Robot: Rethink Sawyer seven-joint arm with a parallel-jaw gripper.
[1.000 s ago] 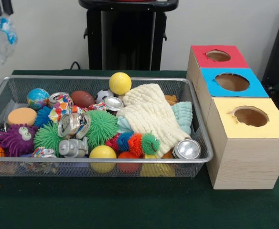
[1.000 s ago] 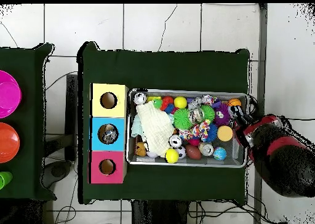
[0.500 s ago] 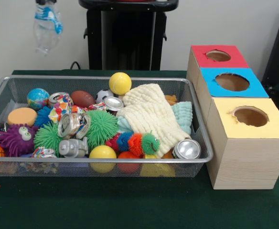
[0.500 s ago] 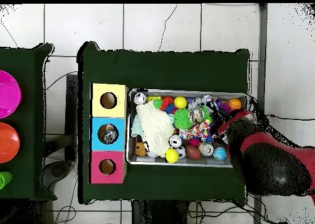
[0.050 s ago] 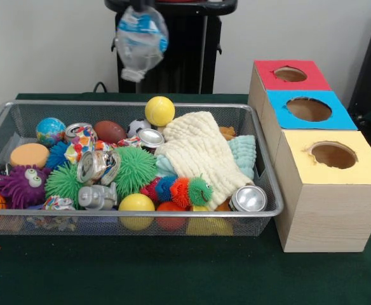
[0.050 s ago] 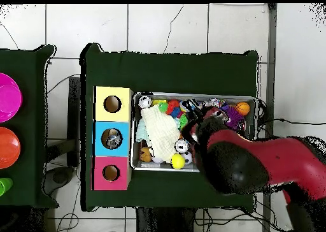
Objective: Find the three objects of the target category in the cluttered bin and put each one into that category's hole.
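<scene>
The end effector [image 5: 136, 5] is gripping a crushed bottle [image 5: 141, 38] above the bin [image 5: 134, 213]; dangling loosely, it is risking a miss at the blue hole [image 5: 309, 108].

The red and black robot arm [image 6: 255, 162] reaches across the silver wire-mesh bin [image 6: 249, 100], covering most of its right half in the overhead view. Its gripper [image 5: 136, 5], at the front view's top edge, carries a crushed clear plastic bottle [image 5: 140, 39] high above the bin.
</scene>
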